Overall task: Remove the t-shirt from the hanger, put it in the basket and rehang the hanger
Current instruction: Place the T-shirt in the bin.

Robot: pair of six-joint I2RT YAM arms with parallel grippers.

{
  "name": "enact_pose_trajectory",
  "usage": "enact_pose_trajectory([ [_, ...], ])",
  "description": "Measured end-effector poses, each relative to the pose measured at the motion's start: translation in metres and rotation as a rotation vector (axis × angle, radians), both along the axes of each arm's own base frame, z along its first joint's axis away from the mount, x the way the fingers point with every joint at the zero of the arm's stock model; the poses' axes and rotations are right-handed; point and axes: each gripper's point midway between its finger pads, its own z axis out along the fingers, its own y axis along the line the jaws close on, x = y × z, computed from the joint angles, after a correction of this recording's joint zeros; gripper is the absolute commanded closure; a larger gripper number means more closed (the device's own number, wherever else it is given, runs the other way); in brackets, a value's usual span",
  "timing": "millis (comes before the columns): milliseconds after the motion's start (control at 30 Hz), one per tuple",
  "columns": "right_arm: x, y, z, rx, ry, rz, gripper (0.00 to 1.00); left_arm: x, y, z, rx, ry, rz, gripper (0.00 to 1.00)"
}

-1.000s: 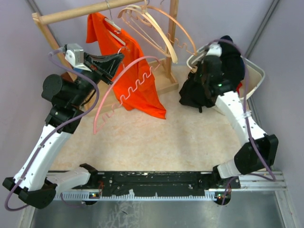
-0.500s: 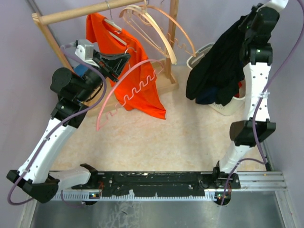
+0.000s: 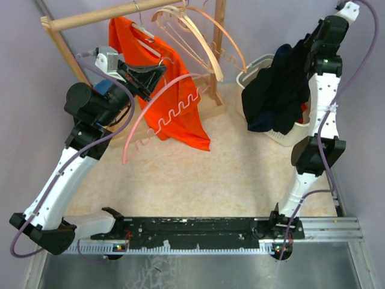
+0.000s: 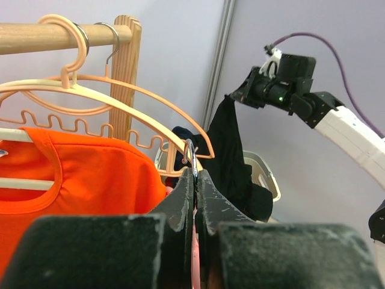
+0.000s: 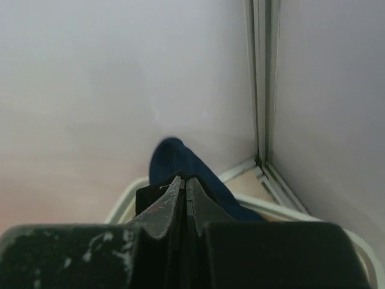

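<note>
T-shirt point(image 4: 90, 174), orange, perhaps touching left fingers point(image 4: 180, 201)

The left arm point(image 3: 60, 174) reaches from the lower left up to the upper left of the top view, and the fingers of the left gripper point(image 4: 194, 180) are pressed together on a hanger hook point(image 4: 191, 153). The right arm point(image 3: 322, 108) stands almost straight up at the right edge. The right gripper point(image 5: 184, 180) is high in the upper right corner, its fingers closed on dark cloth point(image 3: 274, 96).
</note>
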Motion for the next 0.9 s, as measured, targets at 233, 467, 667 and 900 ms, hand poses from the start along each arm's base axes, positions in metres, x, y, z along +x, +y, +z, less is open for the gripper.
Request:
enact_pose_trajectory([
  [233,0.0,0.008,-0.123,0.035,0.289,0.054,0.57,0.0,-0.003,-0.001,-0.001,0.006,-0.015,1.0],
  [467,-0.047,0.026,-0.156,0.054,0.39,0.11,0.54,-0.013,-0.005,0.015,0.002,-0.03,-0.065,1.0],
  [667,-0.095,0.064,-0.055,-0.032,0.173,0.172,0.54,-0.022,0.005,0.022,-0.005,-0.023,-0.041,1.0],
  [900,-0.151,0.144,0.012,-0.093,-0.02,0.365,0.53,-0.041,0.019,0.025,0.009,-0.009,-0.025,1.0],
])
